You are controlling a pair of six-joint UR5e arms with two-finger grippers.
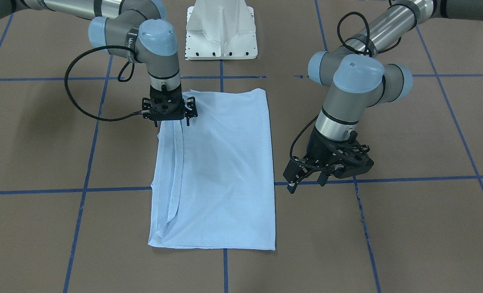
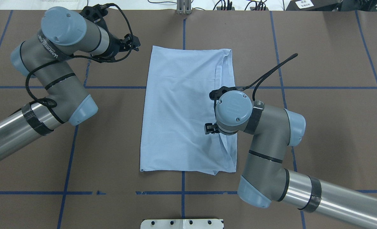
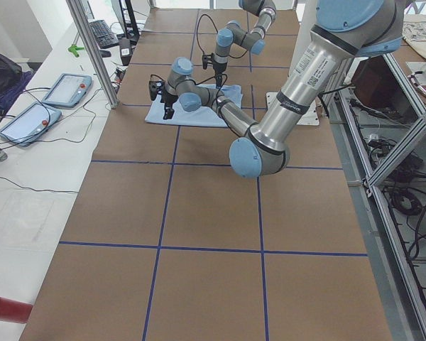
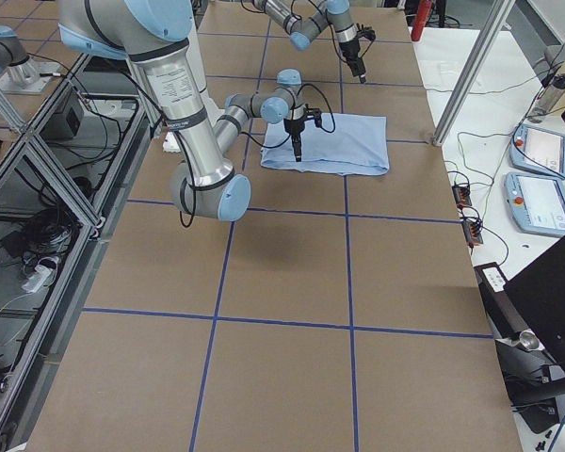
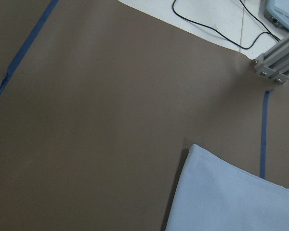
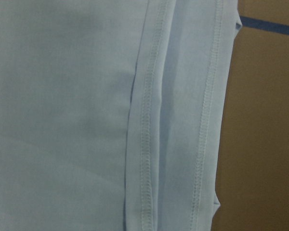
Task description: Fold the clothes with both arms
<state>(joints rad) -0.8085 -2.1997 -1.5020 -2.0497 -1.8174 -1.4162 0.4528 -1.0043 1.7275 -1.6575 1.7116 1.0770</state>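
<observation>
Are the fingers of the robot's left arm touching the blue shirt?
No, the left arm's fingers hang over bare table, apart from the T-shirt.

Right gripper (image 1: 168, 112), over the corner of the shirt (image 1: 225, 171) nearest the robot-side edge of the desk (image 1: 429, 236): fingers in plain sight in the front view, jaws wide open. White pedestal (image 1: 221, 32) at that edge is cut by the frame. In both side views the grippers are too small to judge; the right wrist camera shows the shirt's hemmed edges, cropped on three sides, beside bare table and blue tape.
</observation>
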